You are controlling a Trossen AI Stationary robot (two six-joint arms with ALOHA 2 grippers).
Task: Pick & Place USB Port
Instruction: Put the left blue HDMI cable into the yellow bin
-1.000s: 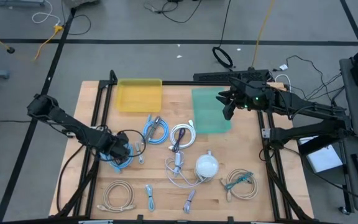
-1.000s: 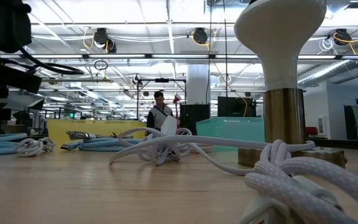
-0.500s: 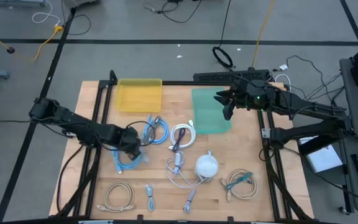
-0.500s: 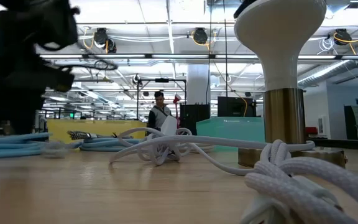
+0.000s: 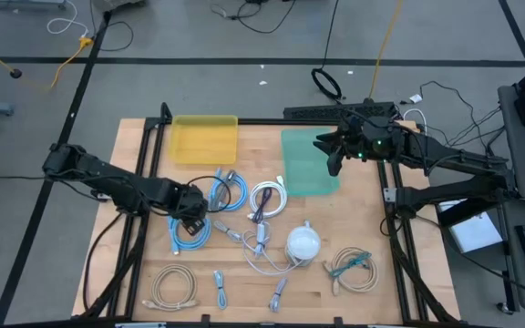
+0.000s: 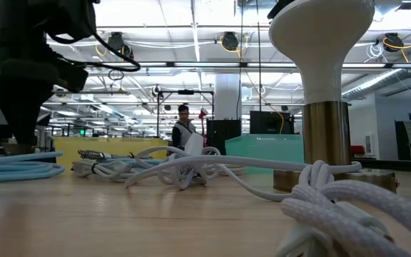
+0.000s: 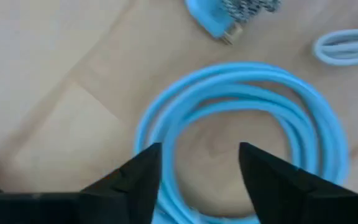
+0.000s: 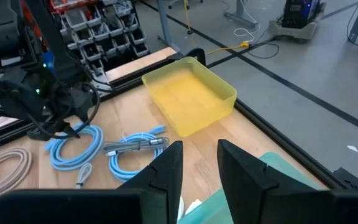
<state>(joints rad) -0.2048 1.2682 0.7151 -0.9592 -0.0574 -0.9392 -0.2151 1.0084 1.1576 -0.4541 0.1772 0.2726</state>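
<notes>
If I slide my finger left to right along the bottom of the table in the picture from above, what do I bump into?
Beige cable coil → small blue cable → grey cable → green-and-beige cable coil.

Bright, even overhead lighting with soft shadows; the left wrist view is blurred throughout.

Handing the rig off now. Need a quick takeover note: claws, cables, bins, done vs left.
Left claw: open, empty, directly above the light blue cable coil at table left-centre.
Right claw: holds nothing visible, hovering over the green bin at the back right.
Yellow bin: back left, nothing visible inside; the green bin also looks empty.
Done: nothing binned.
Left: all cables, including the second blue coil, the white coil and the beige coil, lie loose on the table.
</notes>
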